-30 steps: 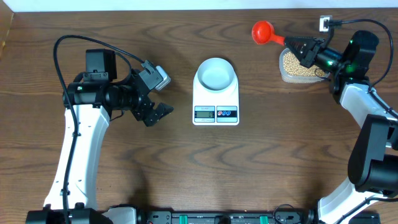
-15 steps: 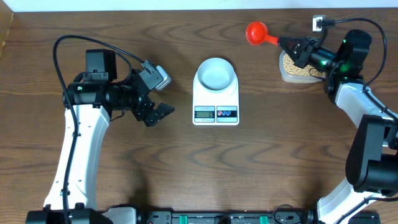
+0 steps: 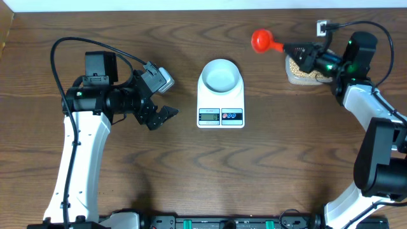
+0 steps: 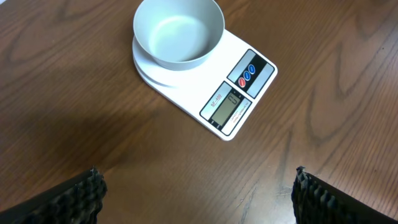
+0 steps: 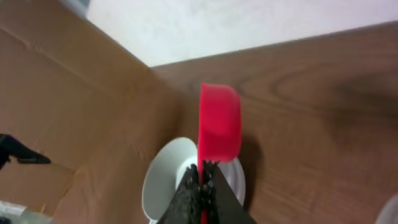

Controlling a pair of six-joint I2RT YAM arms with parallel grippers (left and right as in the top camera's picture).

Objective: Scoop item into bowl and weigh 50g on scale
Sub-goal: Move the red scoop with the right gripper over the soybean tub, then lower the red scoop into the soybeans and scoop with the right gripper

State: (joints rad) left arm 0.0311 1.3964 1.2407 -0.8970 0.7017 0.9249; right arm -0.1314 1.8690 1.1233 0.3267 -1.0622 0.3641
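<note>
Right fingers [image 3: 300, 49]: pinching the red scoop [image 3: 261, 41] by its handle, cup short of the bowl [image 4: 177, 37].
Left fingers [image 4: 74, 198]: standing wide, empty.
Next: we are aiming to bring the scoop to the tub and dip up beans.

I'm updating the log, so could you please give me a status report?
Left claw open. Right claw shut on red scoop, short of bowl. Bowl empty on scale. Nothing between.

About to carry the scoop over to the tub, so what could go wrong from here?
The right gripper pinches the scoop only by its thin handle, so it may twist and spill any beans. The bowl sits on the scale; a bump could shift it, or beans could land outside it.
</note>
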